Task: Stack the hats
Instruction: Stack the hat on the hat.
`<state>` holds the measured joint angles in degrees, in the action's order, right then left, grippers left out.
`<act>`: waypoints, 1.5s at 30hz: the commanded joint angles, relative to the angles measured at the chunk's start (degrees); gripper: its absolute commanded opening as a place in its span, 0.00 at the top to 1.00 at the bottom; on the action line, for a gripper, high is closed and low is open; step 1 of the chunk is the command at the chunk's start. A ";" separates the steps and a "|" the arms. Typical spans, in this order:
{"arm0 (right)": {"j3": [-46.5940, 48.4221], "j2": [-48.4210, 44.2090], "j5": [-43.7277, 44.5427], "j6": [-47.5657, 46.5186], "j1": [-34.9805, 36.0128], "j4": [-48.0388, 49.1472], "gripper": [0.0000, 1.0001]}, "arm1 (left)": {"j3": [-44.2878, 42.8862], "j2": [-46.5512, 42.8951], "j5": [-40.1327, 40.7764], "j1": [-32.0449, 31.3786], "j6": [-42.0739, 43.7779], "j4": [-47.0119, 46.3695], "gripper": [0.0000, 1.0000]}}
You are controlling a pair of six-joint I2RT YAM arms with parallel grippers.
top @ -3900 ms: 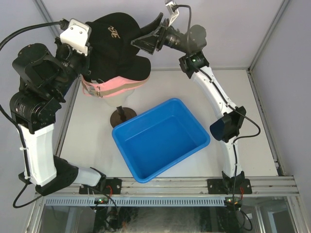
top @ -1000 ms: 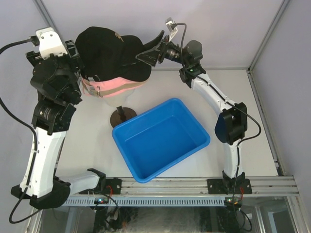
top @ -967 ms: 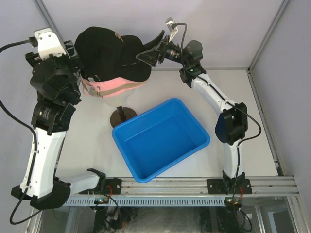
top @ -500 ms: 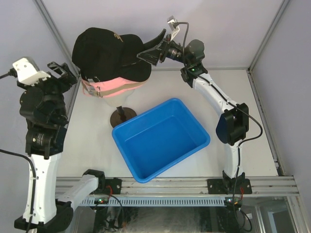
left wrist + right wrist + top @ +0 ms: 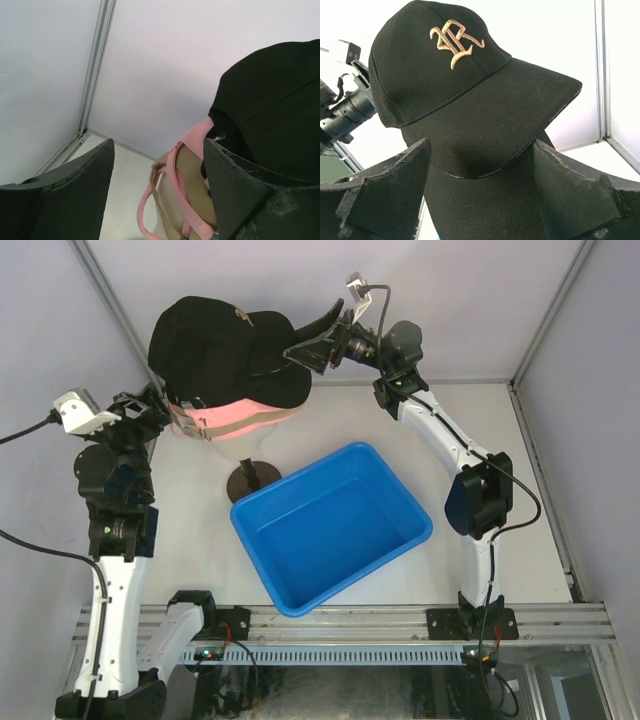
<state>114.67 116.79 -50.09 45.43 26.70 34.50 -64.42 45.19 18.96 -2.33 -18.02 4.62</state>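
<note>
White table (image 5: 190, 530), hat stack (image 5: 220, 350) at far-left corner, left claw (image 5: 143, 406) released beside it, right claw (image 5: 315, 336) released at brim.

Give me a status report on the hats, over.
Left gripper open, beside the hats. Right gripper open, at the top cap brim. Hats stacked on the mannequin head, black on top. Nothing in the way; bin sits apart.

At eight o'clock on my overhead feed, the left arm (image 5: 105, 590) shows white link shells between black joints. A white camera box (image 5: 78, 410) caps its wrist, trailing a black cable (image 5: 30, 427). The right arm (image 5: 435, 430), at three o'clock, matches. Its fingers (image 5: 390, 190) are matte black, with edges scuffed pale.
</note>
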 commanded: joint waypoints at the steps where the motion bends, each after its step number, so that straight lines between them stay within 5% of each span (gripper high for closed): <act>1: 0.80 -2.81 -0.18 0.11 -0.33 2.27 0.23 | 5.84 -1.05 -9.43 4.80 -5.96 -15.09 0.25; 17: 0.98 -2.49 -0.31 0.11 -0.95 3.16 0.23 | 13.74 3.12 -32.23 15.18 -16.95 -39.26 0.30; 45: 1.52 -2.72 -0.45 0.11 -0.76 0.97 0.23 | 11.56 10.49 -42.17 16.83 -20.16 -51.51 0.44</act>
<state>114.67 116.79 -50.17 45.43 25.91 34.70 -50.48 54.65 -20.08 14.04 -36.16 -40.45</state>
